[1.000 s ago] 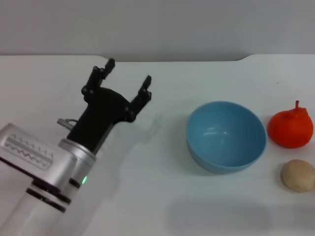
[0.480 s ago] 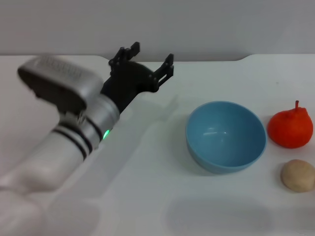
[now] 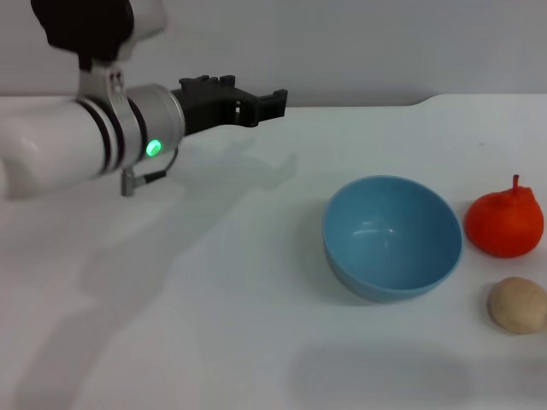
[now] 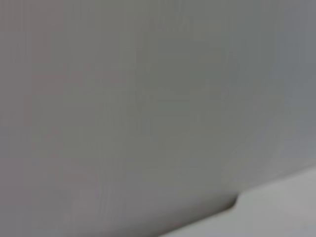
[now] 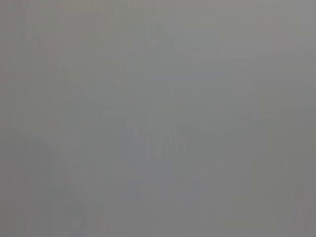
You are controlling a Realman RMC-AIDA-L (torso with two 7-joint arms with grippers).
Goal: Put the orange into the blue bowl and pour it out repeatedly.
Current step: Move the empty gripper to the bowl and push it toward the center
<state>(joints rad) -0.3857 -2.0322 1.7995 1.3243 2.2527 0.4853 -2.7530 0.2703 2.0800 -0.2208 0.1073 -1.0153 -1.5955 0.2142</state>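
Left gripper (image 3: pixel 256 96) raised above table (image 3: pixel 256 282), pointing sideways, well left of blue bowl (image 3: pixel 391 237); jaws apart, empty; orange (image 3: pixel 504 224) on table just right of bowl, beige ball (image 3: pixel 517 304) near it; right gripper unseen; step: approach, orange not yet grasped; next: reach across, descend over orange.

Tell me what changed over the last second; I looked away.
The left hand swung to point sideways toward the right, holding nothing. The blue bowl, orange and beige ball stayed put.
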